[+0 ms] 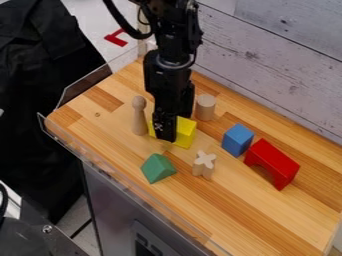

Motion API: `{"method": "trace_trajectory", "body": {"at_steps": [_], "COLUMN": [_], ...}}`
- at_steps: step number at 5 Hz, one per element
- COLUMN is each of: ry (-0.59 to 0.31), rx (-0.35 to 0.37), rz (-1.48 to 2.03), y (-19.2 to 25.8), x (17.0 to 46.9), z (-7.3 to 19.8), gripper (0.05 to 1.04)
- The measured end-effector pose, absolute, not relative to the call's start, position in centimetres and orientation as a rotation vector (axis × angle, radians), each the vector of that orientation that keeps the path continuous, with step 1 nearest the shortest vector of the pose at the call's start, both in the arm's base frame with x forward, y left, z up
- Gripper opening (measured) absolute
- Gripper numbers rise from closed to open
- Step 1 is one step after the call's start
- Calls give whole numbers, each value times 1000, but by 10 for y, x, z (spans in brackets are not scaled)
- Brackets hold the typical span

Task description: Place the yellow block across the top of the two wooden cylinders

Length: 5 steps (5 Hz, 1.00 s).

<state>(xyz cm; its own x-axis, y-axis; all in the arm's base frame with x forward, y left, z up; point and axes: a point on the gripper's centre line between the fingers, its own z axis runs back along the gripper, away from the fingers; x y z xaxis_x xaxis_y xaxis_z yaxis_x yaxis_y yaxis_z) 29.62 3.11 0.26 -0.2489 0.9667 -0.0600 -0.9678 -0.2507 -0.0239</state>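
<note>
At the left of the view we see black cloth point(40, 100), and next to it the light wooden table point(107, 131) with a clear guard point(87, 84) at its upper left edge. A wooden peg point(139, 120) with a round head stands upright near the left edge. Below and to the right of the peg, we find a green triangular block point(157, 169) on the bare wood.

The black arm point(175, 45) comes in from the top edge, and its gripper point(164, 139) hangs straight down at the yellow block point(186, 132), just right of the peg. Yellow shows on both sides of the gripper, which hides the block's middle. The gripper is open, and we cannot tell whether it grasps the block.

To the right of the gripper we see a plain wooden cylinder point(205, 108) standing upright, and lower down a pale cross-shaped block point(204, 165), also upright. Farther right sits a blue block point(238, 140), and just beside it a red arch point(274, 162), its opening toward the lower left. Behind them runs a whitewashed plank wall point(267, 60).
</note>
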Motion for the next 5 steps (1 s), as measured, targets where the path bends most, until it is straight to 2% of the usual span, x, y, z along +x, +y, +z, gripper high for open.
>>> {"method": "trace_trajectory", "body": {"at_steps": [1,2,3,4,5], "ry": [35,39,30,-44,-162], "rx": [-68,-71,-61,-39,-42], "rz": [1800,1786,1762,1732,1745], "y": [30,29,31,36,46], "x": [295,294,293,296,305], "z": [1,1,1,21,46], "gripper": [671,574,574,574,574]}}
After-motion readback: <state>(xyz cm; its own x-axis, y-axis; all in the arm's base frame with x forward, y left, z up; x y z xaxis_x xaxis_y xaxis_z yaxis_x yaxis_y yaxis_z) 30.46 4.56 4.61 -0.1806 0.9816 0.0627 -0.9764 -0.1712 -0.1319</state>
